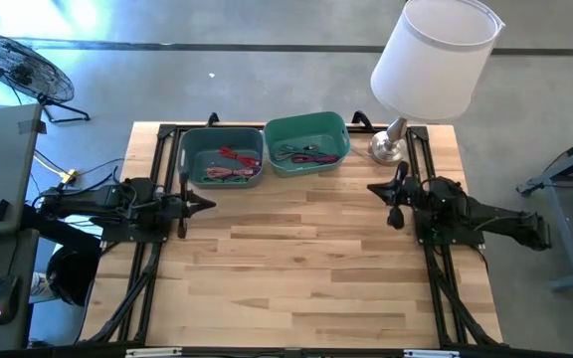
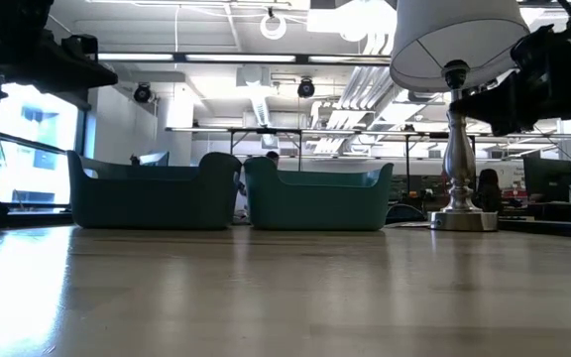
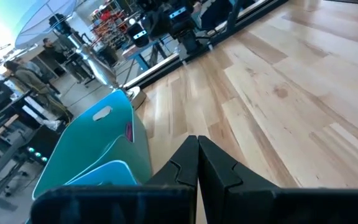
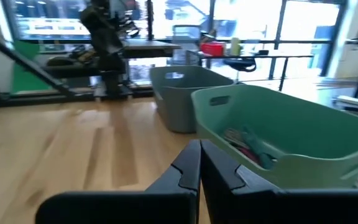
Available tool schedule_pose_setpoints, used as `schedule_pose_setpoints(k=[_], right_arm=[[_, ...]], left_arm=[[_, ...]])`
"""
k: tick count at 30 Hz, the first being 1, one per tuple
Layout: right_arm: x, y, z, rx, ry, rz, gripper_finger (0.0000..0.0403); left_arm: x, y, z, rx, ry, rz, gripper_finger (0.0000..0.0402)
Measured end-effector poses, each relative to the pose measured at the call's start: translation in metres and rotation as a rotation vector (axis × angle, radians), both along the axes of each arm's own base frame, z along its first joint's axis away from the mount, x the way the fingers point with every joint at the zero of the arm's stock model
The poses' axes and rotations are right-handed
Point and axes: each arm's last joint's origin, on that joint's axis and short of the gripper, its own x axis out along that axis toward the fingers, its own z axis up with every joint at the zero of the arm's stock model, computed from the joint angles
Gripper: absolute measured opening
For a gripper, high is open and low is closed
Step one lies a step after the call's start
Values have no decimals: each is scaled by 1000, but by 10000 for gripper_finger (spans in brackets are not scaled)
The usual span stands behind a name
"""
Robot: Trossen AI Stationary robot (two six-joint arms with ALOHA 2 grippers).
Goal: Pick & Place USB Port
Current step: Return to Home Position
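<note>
Two bins stand side by side at the table's far edge: a grey-blue bin [image 1: 221, 156] on the left and a green bin [image 1: 306, 142] on the right. Each holds a tangle of red and dark cables [image 1: 235, 165] [image 1: 301, 152]; no single USB part can be told apart. My left gripper [image 1: 210, 204] hovers shut near the table's left edge, just in front of the grey-blue bin. My right gripper [image 1: 372, 188] hovers shut at the right side, near the lamp base. Both hold nothing. The bins also show in the low view [image 2: 155, 190] [image 2: 317, 194].
A table lamp with a white shade [image 1: 434, 45] stands on its metal base [image 1: 387, 147] at the far right corner, beside the green bin. Bare wood [image 1: 296, 268] stretches across the middle and near side between the arms. A fan [image 1: 18, 62] stands on the floor beyond the table.
</note>
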Motion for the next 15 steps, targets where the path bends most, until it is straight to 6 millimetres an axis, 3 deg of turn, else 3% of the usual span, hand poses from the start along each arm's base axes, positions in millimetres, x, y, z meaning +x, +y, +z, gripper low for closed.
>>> schedule_pose_setpoints(k=[8, 15], right_arm=[[0, -1, 0, -3, 0, -33, 0], [0, -1, 0, -3, 2, -33, 0]], left_arm=[[-2, -2, 1, -2, -21, -72, 0], [-8, -4, 16, 8, -199, -158, 0]])
